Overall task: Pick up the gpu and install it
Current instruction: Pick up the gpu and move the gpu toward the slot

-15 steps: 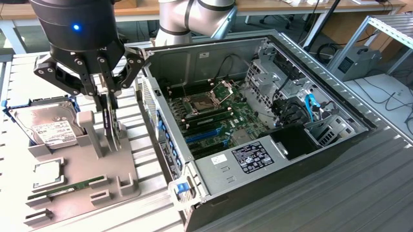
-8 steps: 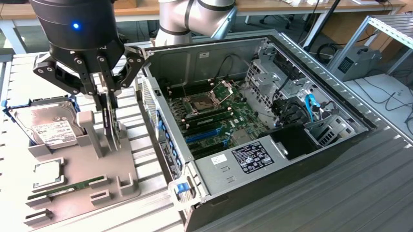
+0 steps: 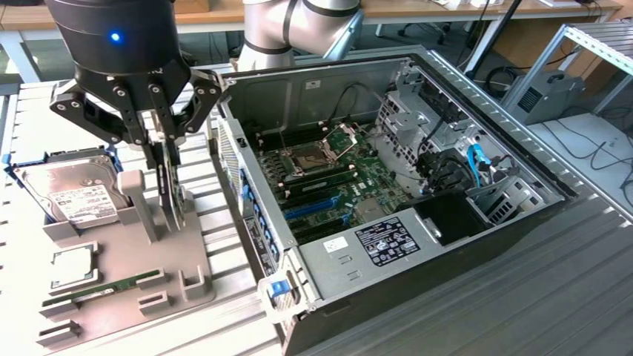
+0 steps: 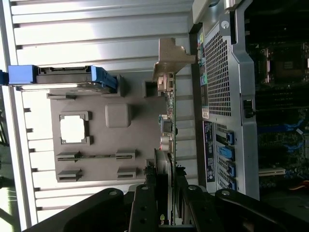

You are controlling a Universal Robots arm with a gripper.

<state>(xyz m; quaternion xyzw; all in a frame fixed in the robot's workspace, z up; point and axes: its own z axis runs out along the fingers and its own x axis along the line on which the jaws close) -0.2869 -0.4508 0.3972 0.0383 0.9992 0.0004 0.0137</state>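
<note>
Closest to the lens, the black tool [image 3: 166, 165] [image 4: 167, 182] hangs over the gray fixture plate [image 3: 129, 259] [image 4: 106, 145], its two fingers [image 3: 156, 144] clenched on the gpu [image 3: 176, 199] [image 4: 168, 126]. The thin card stands on edge between them. In the wrist view its silver bracket [image 4: 171, 57] sits at the far end, away from the fingers. The card's lower edge reaches down to the plate, just beside a gray upright post [image 3: 136, 202]; whether that edge has cleared the plate cannot be told. On the exterior view's right, the perforated rear wall of the open computer case [image 3: 396, 193] [image 4: 227, 96] runs close alongside the card, leaving only a narrow strip of slatted metal tabletop [image 3: 554, 282] [image 4: 96, 29] between them. On the exterior view's left there is more room. The hard drive [image 3: 70, 189] [image 4: 67, 77] in its blue carrier leans at the plate's far corner, well apart from the card. A square processor chip [image 3: 74, 267] [image 4: 72, 129] and the green memory stick [image 3: 104, 285] [image 4: 96, 156] lie in their recesses nearer the plate's front edge. The case lies with its side panel off, so the motherboard is open from above. The blue expansion slots [image 3: 311, 208] run bare along the side nearest the tool, with the processor socket [image 3: 316, 156] beyond them. Black and blue cables [image 3: 475, 167] crowd the drive cage at the far side of the case.
</note>
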